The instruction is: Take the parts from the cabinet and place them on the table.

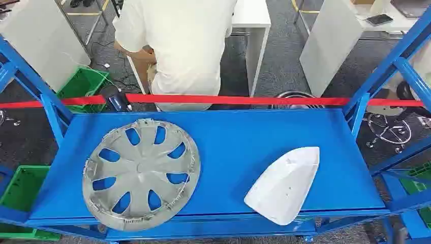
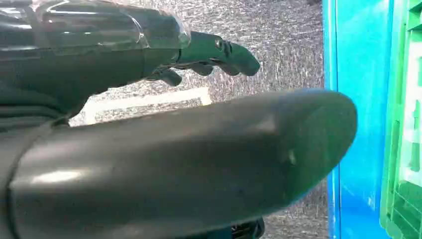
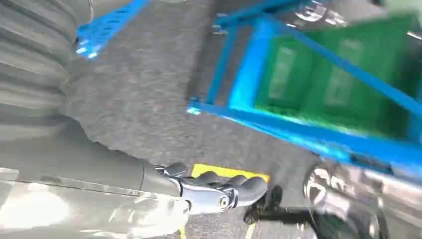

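Note:
A silver-grey wheel cover (image 1: 141,173) lies flat on the left of the blue cabinet shelf (image 1: 239,137). A white wedge-shaped shell part (image 1: 284,185) lies on the right of the shelf, its wide end at the front edge. My left hand (image 2: 189,149) hangs beside the blue frame (image 2: 356,99), thumb and dark fingers (image 2: 219,52) apart, holding nothing. My right hand (image 3: 149,189) hangs over the grey floor with its fingers (image 3: 239,189) slightly curved and nothing in them.
A person in a white shirt (image 1: 178,46) sits behind the red tape (image 1: 254,100) stretched across the back of the shelf. Green crates (image 1: 81,84) (image 1: 20,188) sit at the left, another green crate (image 3: 338,84) inside the frame. A white table (image 1: 251,15) stands beyond.

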